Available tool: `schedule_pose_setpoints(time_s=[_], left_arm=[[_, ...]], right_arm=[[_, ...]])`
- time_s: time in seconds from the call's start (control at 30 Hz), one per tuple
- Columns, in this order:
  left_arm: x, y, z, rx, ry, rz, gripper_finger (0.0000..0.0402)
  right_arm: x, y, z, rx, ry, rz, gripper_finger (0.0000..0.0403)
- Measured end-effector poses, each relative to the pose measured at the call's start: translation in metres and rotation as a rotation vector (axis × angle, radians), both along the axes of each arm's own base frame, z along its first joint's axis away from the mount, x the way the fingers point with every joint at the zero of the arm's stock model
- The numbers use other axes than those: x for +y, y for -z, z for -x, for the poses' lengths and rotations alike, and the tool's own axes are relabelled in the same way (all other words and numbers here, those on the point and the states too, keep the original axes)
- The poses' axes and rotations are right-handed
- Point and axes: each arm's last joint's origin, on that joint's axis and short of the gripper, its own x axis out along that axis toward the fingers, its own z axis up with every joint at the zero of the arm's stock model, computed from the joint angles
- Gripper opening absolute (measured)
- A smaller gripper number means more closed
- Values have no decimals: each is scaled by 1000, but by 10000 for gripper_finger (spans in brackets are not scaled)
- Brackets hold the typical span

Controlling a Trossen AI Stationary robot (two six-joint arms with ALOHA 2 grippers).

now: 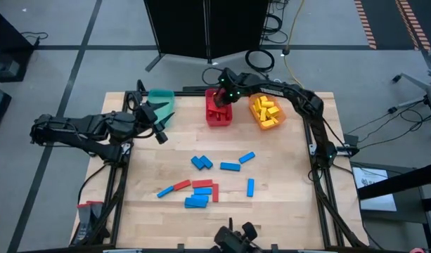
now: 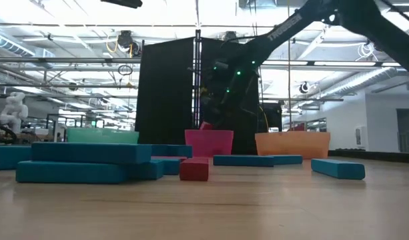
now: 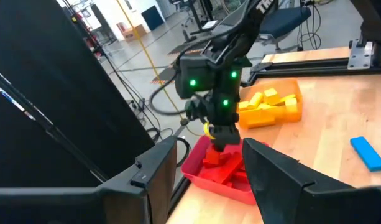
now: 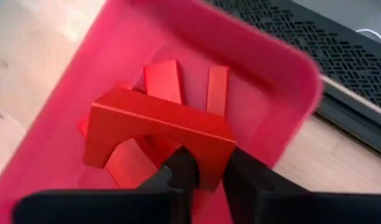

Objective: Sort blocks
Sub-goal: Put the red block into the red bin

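the right gripper (image 4: 204, 169) pinches a red arch block (image 4: 158, 133) over the red bin (image 1: 219, 112); the left gripper (image 3: 206, 177), fingers spread, waits near the teal bin (image 1: 161, 100).

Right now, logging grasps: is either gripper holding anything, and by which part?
The right gripper pinches a red arch-shaped block by one leg, over the red plastic bin. The left gripper holds nothing.

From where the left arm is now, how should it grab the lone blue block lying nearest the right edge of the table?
That blue block lies flat, long axis running toward and away from the bins, apart from the other blocks. Judging by that, come straight down from above and close the left gripper across its narrow width at mid-length; both long sides look free. The right gripper is busy over the red bin.
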Motion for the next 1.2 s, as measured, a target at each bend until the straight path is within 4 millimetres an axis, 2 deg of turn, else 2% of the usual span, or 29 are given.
schedule_pose_setpoints(time_s=[0.13,0.3,0.4,0.53,0.63,0.73,0.87,0.97,1.03,1.1,1.2], left_arm=[[0,0,0,0,0,0,190],[0,0,0,1,0,0,190],[0,0,0,1,0,0,190],[0,0,0,3,9,0,190],[-2,1,-1,9,69,13,190],[-3,1,-2,9,125,33,190],[-5,2,-3,7,188,83,190],[-8,13,-3,74,263,172,190],[-10,27,-2,137,300,244,190],[-12,41,-2,179,339,334,190],[-16,58,-3,166,317,529,190]], right_arm=[[-1,-2,-8,34,-59,-11,111],[-4,-29,-15,8,-130,41,146],[-4,-55,-17,-22,-193,40,156],[8,-113,-10,-99,-362,9,160],[40,-157,2,-145,-525,-32,156],[86,-183,18,-92,-670,-90,151],[152,-207,35,1,-836,-149,145],[204,-226,43,-51,-935,-125,144],[234,-236,49,-97,-1002,-100,144],[257,-241,58,-77,-1014,-68,144],[281,-241,64,-32,-956,-9,144]])
